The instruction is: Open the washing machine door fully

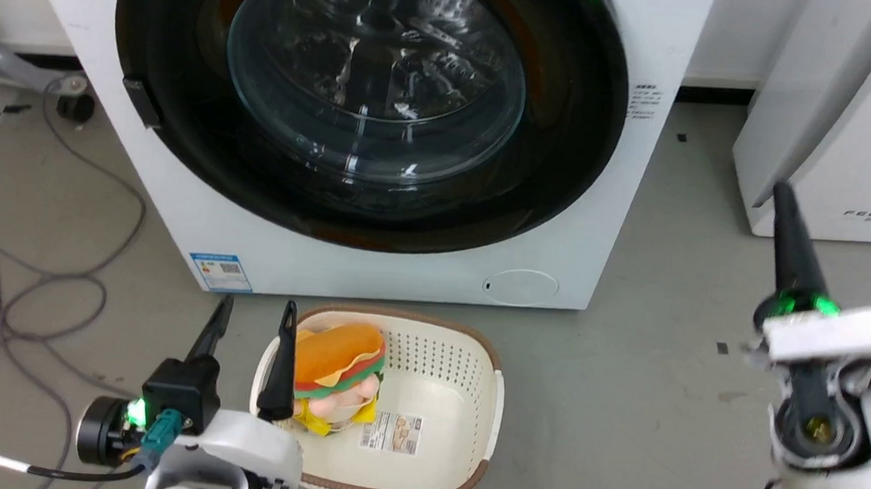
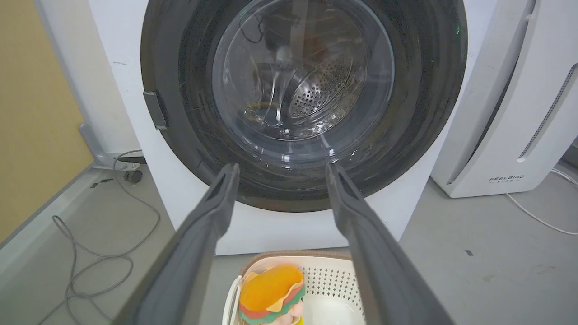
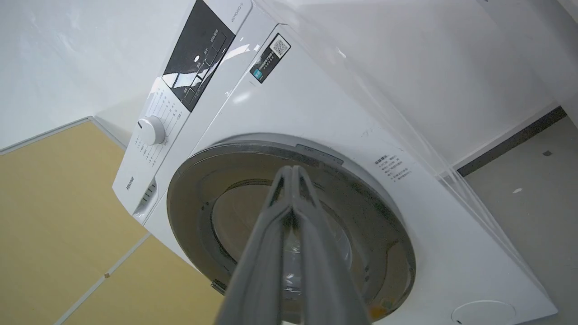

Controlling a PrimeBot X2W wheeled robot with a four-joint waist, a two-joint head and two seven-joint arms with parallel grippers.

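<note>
The door (image 1: 368,112) sits shut ahead of our left gripper (image 1: 258,303), which is spread wide and empty, with the handle (image 1: 142,102) up-left of it; our right gripper (image 1: 781,188) is pinched together, so nothing is done yet.

You look along your left gripper (image 2: 281,169). Its two dark fingers (image 2: 198,239) stand wide apart and point up at the round black door (image 2: 302,85). The door sits flat against the white washer (image 2: 115,81). Its small handle (image 2: 154,109) is on the left edge. Down low, a basket (image 2: 316,256) on the floor holds a toy burger (image 2: 271,289). A white box (image 2: 510,113) stands at the right.
</note>
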